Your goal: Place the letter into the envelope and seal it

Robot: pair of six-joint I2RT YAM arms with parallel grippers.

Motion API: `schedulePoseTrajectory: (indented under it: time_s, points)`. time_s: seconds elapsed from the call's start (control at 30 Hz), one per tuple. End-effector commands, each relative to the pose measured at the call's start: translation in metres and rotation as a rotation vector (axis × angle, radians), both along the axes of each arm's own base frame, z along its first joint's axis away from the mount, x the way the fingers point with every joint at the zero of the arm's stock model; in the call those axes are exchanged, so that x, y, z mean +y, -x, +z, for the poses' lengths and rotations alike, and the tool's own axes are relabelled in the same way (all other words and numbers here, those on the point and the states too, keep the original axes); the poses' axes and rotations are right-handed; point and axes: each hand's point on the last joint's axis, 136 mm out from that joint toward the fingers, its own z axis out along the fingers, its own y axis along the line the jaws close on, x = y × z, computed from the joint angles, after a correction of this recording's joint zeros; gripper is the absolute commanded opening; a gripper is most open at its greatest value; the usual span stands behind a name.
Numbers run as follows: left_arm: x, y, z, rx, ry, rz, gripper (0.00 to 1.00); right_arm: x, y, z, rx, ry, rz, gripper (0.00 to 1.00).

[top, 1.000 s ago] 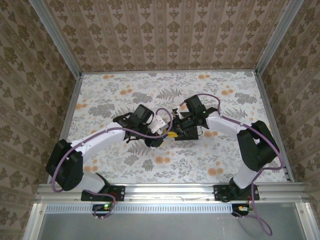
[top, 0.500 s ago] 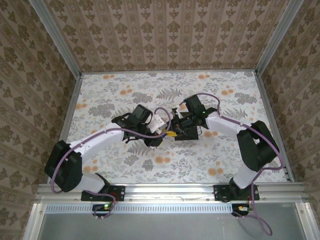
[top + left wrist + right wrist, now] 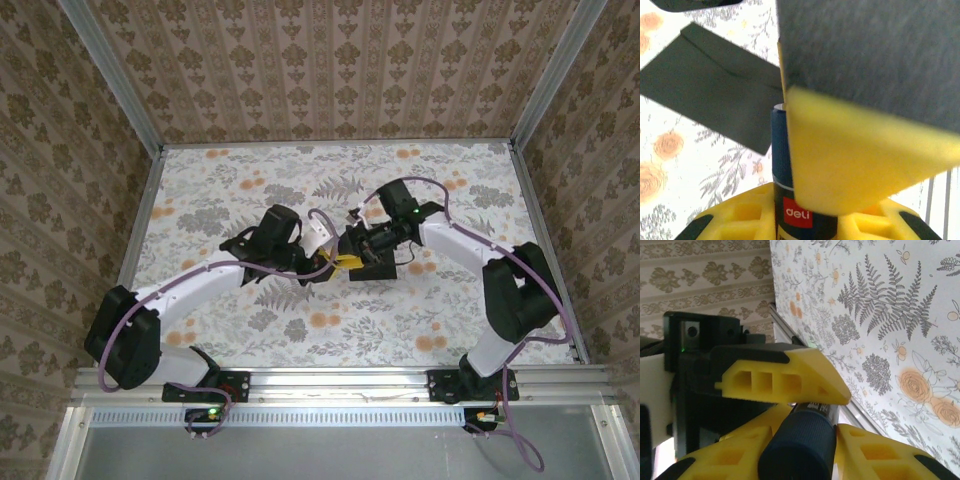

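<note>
Both wrists have shifted a little since a second ago, the left edging further out over the table and the right forearm swinging round, though they meet at the same spot by the envelope's left edge. In the left wrist view, the left gripper (image 3: pixel 790 200) is pinching a glue stick (image 3: pixel 781 150) between its yellow fingers. In its own view, the right gripper (image 3: pixel 800 445) has a finger on each side of the stick's dark blue end; I cannot tell whether they clamp it or merely bracket it. One of the left gripper's fingers lies just above that end, so the two sets of fingers are crowded together. The main risk, as I judge it, comes from that shared hold. A pull or twist from the right against a light left grip could slip the stick loose or knock the fingers against each other. The stick could then drop onto the envelope (image 3: pixel 710 85), which lies flat and unweighted on the floral table (image 3: pixel 450 180), just beyond the grippers. The envelope could also skid or crease if the stick is pressed on it with nothing holding it down. Whether the letter is inside I cannot tell. The only legible writing is "deli", white on a red patch on the stick's barrel.
</note>
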Motion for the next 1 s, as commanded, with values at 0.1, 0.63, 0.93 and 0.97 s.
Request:
schedulePoseTrajectory:
  time_s: [0.1, 0.63, 0.93, 0.97]
  points:
    - [0.008, -0.022, 0.015, -0.037, 0.061, 0.076, 0.0, -0.046, -0.002, 0.033, 0.022, -0.024, -0.068, 0.38]
    - [0.041, -0.055, -0.011, 0.275, -0.173, 0.41, 0.0, -0.116, -0.035, 0.04, -0.107, 0.148, -0.265, 0.52]
    - [0.08, -0.084, -0.021, 0.346, -0.26, 0.795, 0.0, -0.151, -0.064, 0.02, -0.251, 0.378, -0.463, 0.8]
    - [0.084, -0.086, -0.024, 0.342, -0.262, 0.826, 0.0, -0.155, -0.066, 0.018, -0.269, 0.401, -0.483, 0.84]
